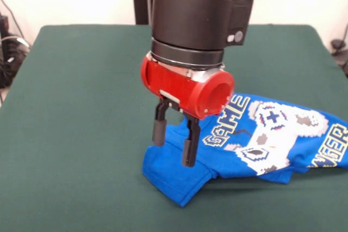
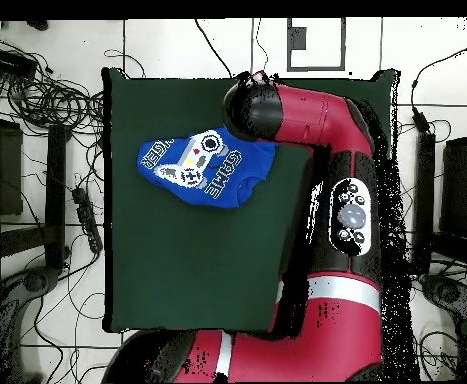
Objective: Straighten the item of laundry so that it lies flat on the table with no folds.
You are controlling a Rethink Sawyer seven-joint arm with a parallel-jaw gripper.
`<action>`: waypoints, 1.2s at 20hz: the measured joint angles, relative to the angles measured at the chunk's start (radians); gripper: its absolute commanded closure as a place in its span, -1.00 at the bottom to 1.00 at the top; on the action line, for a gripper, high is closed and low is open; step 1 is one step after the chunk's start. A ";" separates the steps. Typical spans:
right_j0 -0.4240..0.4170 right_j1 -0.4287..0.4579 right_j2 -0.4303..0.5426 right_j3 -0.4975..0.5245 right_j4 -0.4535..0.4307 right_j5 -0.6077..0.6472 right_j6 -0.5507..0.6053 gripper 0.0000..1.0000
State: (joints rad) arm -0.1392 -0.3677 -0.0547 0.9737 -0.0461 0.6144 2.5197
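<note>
Front view: the T-shirt (image 1: 255,139) is seen lying crumpled on the green table (image 1: 76,134), close to the near edge and towards the near right-hand corner as pictured. The printed side is turned up; the controller print (image 1: 277,134) and the word "GAME" are legible, the remaining lettering being bent round a fold at the right. A bunched blue portion – cannot be told whether hem or sleeve – points towards the near edge. The red and black arm (image 1: 196,20) is observed coming down from above. The gripper (image 1: 174,148) is positioned over the left end of the garment, its two black fingers (image 1: 158,129) spread apart with an open gap between them; nothing is pinched. The tips do not touch the cloth.

Overhead view: the shirt (image 2: 202,165) is found in the upper half of the table (image 2: 197,270), nearer the top edge than the bottom, and close to the left edge. The arm (image 2: 322,110) is noted reaching in from the right edge – its end covers the shirt's right side, so the gripper itself is hidden here
</note>
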 measured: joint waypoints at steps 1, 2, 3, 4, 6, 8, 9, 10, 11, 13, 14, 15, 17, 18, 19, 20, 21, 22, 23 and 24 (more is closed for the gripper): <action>-0.001 0.000 0.005 0.000 -0.003 0.000 0.000 -1.00; -0.002 0.000 0.008 0.000 -0.004 0.000 0.000 -1.00; -0.007 0.000 0.020 -0.002 -0.011 0.000 0.000 -1.00; -0.008 0.000 0.023 -0.003 -0.013 0.000 0.000 -1.00; -0.017 0.001 0.037 -0.006 -0.027 0.000 0.000 -1.00; -0.026 0.002 0.051 -0.009 -0.037 0.000 0.000 -1.00; -0.030 0.004 0.057 -0.012 -0.041 0.000 0.000 -1.00; -0.034 0.006 0.063 -0.015 -0.045 0.000 0.000 -1.00; -0.039 0.009 0.069 -0.019 -0.049 0.000 0.000 -1.00; -0.052 0.028 0.087 -0.035 -0.061 0.000 0.000 -1.00; -0.058 0.036 0.093 -0.039 -0.067 0.000 0.000 -1.00; -0.064 0.044 0.102 -0.042 -0.074 0.000 0.000 -1.00; -0.076 0.060 0.119 -0.049 -0.085 0.000 0.000 -1.00; -0.081 0.068 0.123 -0.053 -0.091 0.000 0.000 -1.00; -0.084 0.074 0.127 -0.055 -0.095 0.000 0.000 -1.00; -0.087 0.080 0.131 -0.058 -0.098 0.000 0.000 -1.00; -0.092 0.089 0.138 -0.061 -0.109 0.000 0.000 -1.00; -0.094 0.093 0.140 -0.062 -0.114 0.000 0.000 -1.00; -0.097 0.102 0.143 -0.063 -0.128 0.000 0.000 -1.00; -0.097 0.105 0.144 -0.063 -0.132 0.000 0.000 -1.00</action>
State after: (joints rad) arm -0.2364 -0.2628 0.0889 0.9103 -0.1780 0.6144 2.5197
